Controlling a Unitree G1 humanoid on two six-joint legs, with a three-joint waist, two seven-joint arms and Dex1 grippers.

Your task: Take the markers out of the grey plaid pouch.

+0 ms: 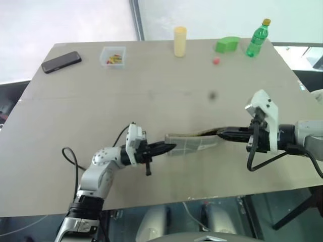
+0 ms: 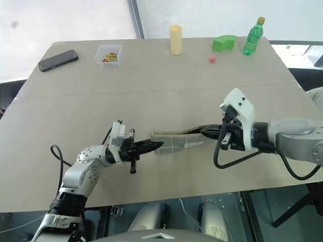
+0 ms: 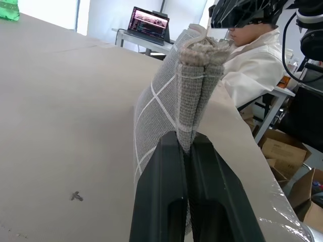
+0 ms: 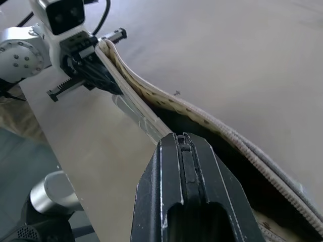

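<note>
Grey plaid pouch (image 1: pixel 191 143) held taut above table (image 1: pixel 151 91): left gripper (image 1: pixel 169 147) pinches one end, right gripper (image 1: pixel 220 133) shut at open mouth. Best kept steady, lip spread. Markers hidden inside.

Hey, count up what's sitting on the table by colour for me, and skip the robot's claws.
Green: 2, the bottle and the block
Red: 1, the small ball
Yellow: 1, the cylinder
Black: 1, the phone
Clear: 1, the small box
Grey: 1, the plaid pouch
Total: 7
</note>
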